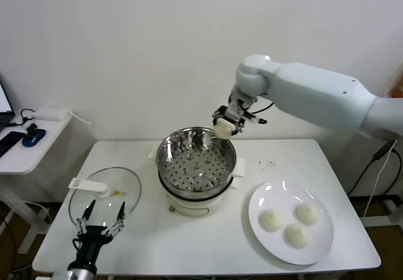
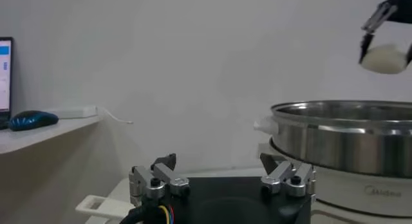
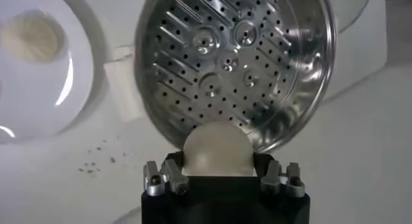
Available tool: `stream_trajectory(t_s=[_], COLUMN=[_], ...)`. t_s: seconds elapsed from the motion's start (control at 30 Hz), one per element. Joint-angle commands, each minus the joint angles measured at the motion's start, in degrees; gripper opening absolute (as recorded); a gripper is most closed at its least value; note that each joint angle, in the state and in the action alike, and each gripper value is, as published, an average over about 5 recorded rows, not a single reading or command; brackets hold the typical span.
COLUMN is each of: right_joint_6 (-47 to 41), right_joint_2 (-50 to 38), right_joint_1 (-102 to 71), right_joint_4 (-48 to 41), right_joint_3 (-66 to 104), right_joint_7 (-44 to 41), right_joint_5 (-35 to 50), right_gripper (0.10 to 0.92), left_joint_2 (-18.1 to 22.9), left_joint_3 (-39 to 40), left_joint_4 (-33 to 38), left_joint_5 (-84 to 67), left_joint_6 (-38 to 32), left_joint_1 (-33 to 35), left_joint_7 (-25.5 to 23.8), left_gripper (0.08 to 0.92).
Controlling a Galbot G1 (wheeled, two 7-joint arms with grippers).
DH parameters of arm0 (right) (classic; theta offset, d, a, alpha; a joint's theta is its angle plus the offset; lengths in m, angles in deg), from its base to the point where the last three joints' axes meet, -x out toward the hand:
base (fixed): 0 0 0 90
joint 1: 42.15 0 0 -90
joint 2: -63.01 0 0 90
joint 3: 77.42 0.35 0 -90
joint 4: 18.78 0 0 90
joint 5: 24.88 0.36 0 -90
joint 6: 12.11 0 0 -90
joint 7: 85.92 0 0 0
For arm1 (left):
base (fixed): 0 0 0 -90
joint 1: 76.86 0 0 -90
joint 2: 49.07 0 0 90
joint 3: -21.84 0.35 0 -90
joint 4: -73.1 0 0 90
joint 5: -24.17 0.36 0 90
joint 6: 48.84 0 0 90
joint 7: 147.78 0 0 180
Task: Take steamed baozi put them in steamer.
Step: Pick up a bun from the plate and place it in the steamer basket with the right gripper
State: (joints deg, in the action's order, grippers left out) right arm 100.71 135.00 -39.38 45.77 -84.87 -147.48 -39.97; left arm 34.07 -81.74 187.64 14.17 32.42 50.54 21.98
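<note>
While my right gripper (image 1: 224,124) pinches one soft, light off-white baozi bun (image 1: 223,129) across its sides above the shiny perforated steel steamer (image 1: 196,162) rim, I'd squeeze gently; left gripper (image 1: 101,218) hangs open, idle.

From the left wrist camera I can make out one faint grey brand mark on the white pot base (image 2: 370,194) under the steamer (image 2: 344,136); it looks like "Midea", though I can't be sure. I read nothing else anywhere.

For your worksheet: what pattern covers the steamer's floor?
Rows of small round holes in the steamer, clearest in the right wrist view.
</note>
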Motion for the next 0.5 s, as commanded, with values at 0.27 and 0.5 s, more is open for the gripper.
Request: stream_trajectory(t_s=[0.27, 0.5], right_joint_6=[6.9, 7.7], right_joint_2=[9.0, 9.6], right_joint_1=[-8.3, -11.0], right_joint_4=[-7.5, -10.8], right_joint_3=[4.5, 5.5], right_joint_7=[0.8, 1.0], right_joint_5=[-16.0, -18.7], right_gripper=[0.729, 0.729], left_joint_2=[1.2, 1.2], left_joint_3=[1.0, 1.0], left_joint_4=[1.2, 1.3], left_joint_5=[2.0, 2.2], left_joint_6=[1.4, 1.7], left_joint_1=[-1.0, -1.2], left_joint_7=[-0.2, -0.2], left_gripper=[0.823, 0.823])
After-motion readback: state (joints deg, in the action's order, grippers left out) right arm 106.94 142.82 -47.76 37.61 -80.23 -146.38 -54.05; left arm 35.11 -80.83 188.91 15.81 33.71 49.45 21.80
